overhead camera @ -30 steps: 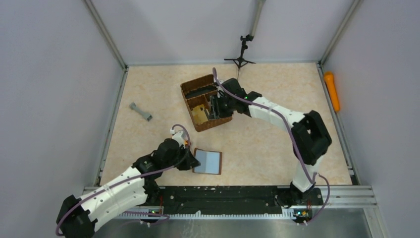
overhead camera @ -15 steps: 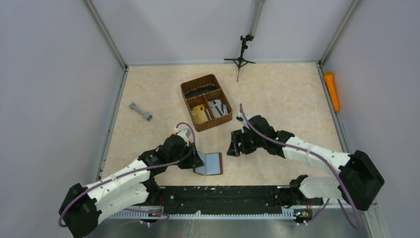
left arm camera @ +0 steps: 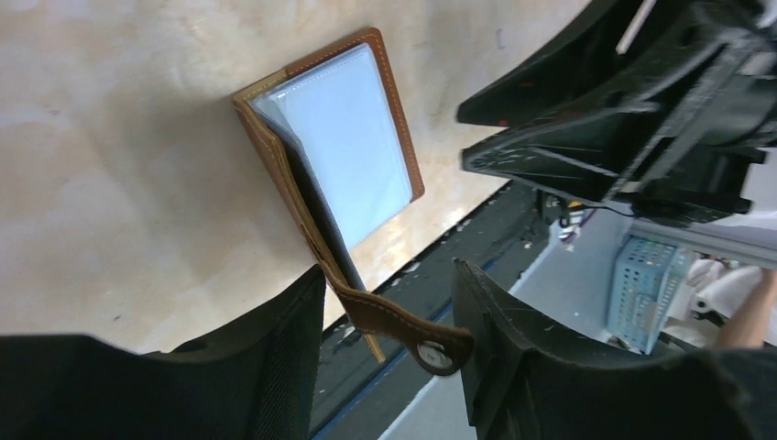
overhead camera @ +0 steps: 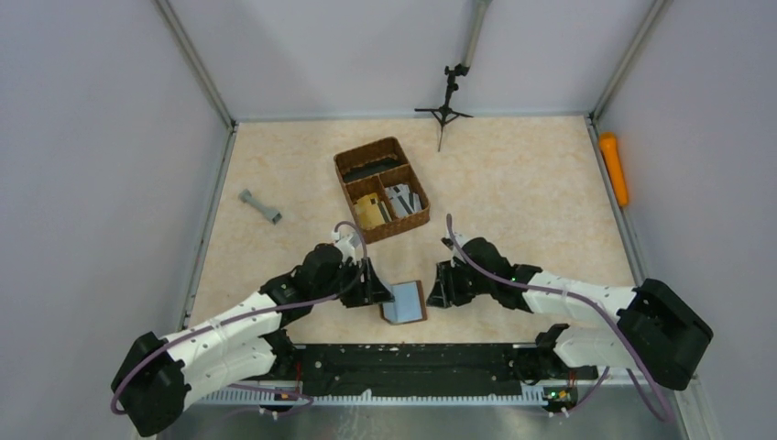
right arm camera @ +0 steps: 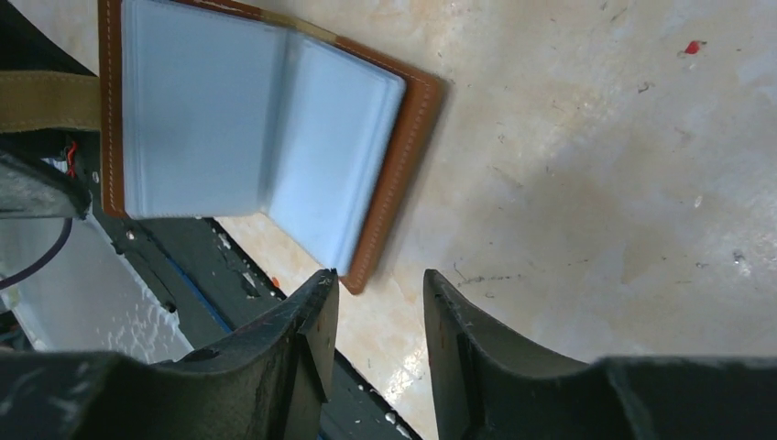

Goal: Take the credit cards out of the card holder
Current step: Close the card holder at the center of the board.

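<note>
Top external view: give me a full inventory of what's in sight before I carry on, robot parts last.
card holder: one, brown with grey-silver inside, lying open near the table's front edge
credit cards: count unclear, grey-silver, basket's right compartment
basket: one, brown woven, mid-table
tan item: one, tan, basket's near-left compartment
dark item: one, black, basket's far compartment
grey bar: one, grey, left side of table
tripod: one, black, far edge
orange cylinder: one, orange, beyond the right rail
left pincer: one, black, open, left of the card holder
right pincer: one, black, open, right of the card holder
</note>
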